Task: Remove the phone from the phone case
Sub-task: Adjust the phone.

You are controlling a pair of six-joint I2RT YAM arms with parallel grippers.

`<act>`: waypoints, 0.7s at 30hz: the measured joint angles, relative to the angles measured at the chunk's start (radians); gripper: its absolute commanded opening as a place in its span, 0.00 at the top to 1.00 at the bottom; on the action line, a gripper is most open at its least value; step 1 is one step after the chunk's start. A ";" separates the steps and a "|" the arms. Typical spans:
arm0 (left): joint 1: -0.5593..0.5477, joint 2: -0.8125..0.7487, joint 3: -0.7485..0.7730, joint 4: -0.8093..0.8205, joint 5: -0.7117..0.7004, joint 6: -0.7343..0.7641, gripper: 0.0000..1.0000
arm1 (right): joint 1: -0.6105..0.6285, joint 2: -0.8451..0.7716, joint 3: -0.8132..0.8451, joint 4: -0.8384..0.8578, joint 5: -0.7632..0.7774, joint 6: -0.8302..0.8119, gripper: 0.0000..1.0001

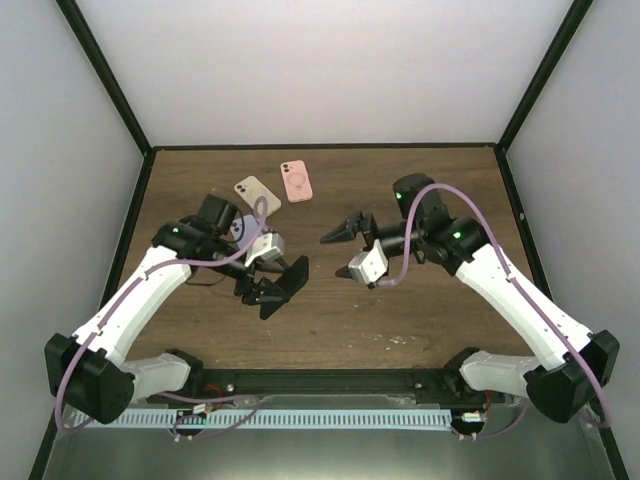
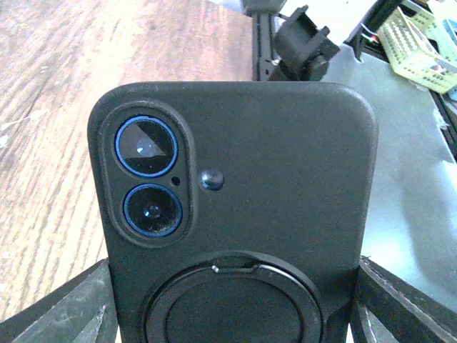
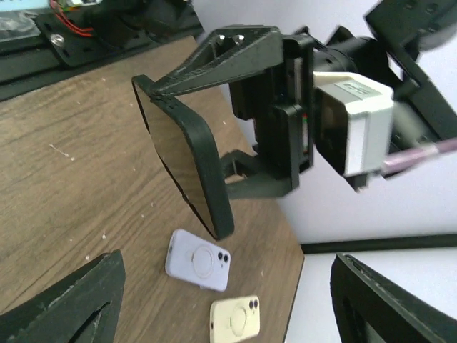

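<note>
The phone case [image 2: 285, 186] is matte black with a round ring [image 2: 232, 304] on its back. It is held off the table [image 1: 400, 320], left of centre in the top view. The phone's blue-rimmed lenses [image 2: 146, 146] show through the cut-out at the upper left of the left wrist view, so the phone sits fully seated in the case. The right wrist view shows the dark screen side [image 3: 178, 153] framed by the case's lip.

The left gripper [image 1: 275, 285] is clamped across the case's two long edges at the ring end, leaving the camera end free. The right gripper [image 1: 342, 255] hangs well apart to the right, its jaws spread with nothing between them.

The case looks like soft rubbery plastic that should flex and peel, while the phone inside is likely stiff, glass-faced, slick and easy to crack if dropped. The best purchase is probably a free corner of the lip at the camera end. Squeezing the sides may only pin the phone in tighter.

A pink case [image 1: 296, 180], a cream one [image 1: 257, 194] and a pale lavender one [image 3: 198, 261] lie on the table further back.
</note>
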 measured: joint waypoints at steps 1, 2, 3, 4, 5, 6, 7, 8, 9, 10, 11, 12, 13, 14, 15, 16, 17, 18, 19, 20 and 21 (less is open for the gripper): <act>-0.016 -0.010 0.000 -0.002 0.002 0.000 0.52 | 0.021 0.001 0.002 0.001 0.001 -0.010 0.24; -0.028 -0.017 0.000 -0.003 0.002 0.000 0.52 | 0.042 0.007 0.004 0.000 0.005 -0.016 0.26; -0.040 -0.024 0.000 -0.005 0.001 0.000 0.52 | 0.063 0.017 0.007 -0.002 0.011 -0.025 0.27; -0.052 -0.029 0.000 -0.007 0.001 0.000 0.52 | 0.076 0.026 0.010 -0.004 0.018 -0.034 0.28; -0.064 -0.034 0.000 -0.009 0.000 -0.001 0.52 | 0.090 0.036 0.015 -0.010 0.028 -0.047 0.29; -0.074 -0.037 0.000 -0.009 0.000 -0.001 0.52 | 0.103 0.042 0.015 -0.011 0.037 -0.061 0.30; -0.083 -0.039 0.001 -0.010 0.000 -0.002 0.52 | 0.113 0.043 0.015 -0.017 0.045 -0.072 0.32; -0.092 -0.039 0.002 -0.010 0.000 -0.004 0.52 | 0.126 0.044 0.015 -0.021 0.056 -0.084 0.33; -0.100 -0.040 0.003 -0.010 0.000 -0.006 0.52 | 0.138 0.044 0.015 -0.021 0.064 -0.095 0.35; -0.106 -0.040 0.003 -0.010 0.000 -0.009 0.52 | 0.150 0.044 0.015 -0.021 0.071 -0.105 0.37; -0.115 -0.040 0.005 -0.011 -0.001 -0.013 0.52 | 0.159 0.044 0.015 -0.021 0.079 -0.116 0.39; -0.122 -0.040 0.006 -0.011 -0.001 -0.015 0.52 | 0.166 0.045 0.015 -0.021 0.084 -0.126 0.41; -0.132 -0.039 0.009 -0.012 -0.002 -0.017 0.52 | 0.169 0.045 0.015 -0.021 0.089 -0.135 0.43; -0.143 -0.039 0.013 -0.013 -0.003 -0.019 0.52 | 0.173 0.045 0.015 -0.021 0.095 -0.144 0.44; -0.150 -0.039 0.016 -0.013 -0.003 -0.020 0.52 | 0.175 0.045 0.015 -0.021 0.100 -0.153 0.47; -0.158 -0.039 0.019 -0.014 -0.003 -0.022 0.52 | 0.179 0.045 0.015 -0.022 0.105 -0.164 0.49; -0.164 -0.038 0.021 -0.014 -0.002 -0.023 0.52 | 0.183 0.045 0.015 -0.024 0.109 -0.173 0.51; -0.166 -0.036 0.021 -0.015 -0.003 -0.024 0.52 | 0.188 0.045 0.015 -0.028 0.113 -0.187 0.53; -0.168 -0.034 0.022 -0.016 -0.003 -0.024 0.52 | 0.193 0.046 0.015 -0.031 0.116 -0.198 0.55; -0.170 -0.029 0.024 -0.016 -0.006 -0.025 0.52 | 0.197 0.046 0.015 -0.035 0.120 -0.209 0.58; -0.170 -0.024 0.026 -0.016 -0.007 -0.026 0.52 | 0.201 0.047 0.015 -0.036 0.123 -0.217 0.62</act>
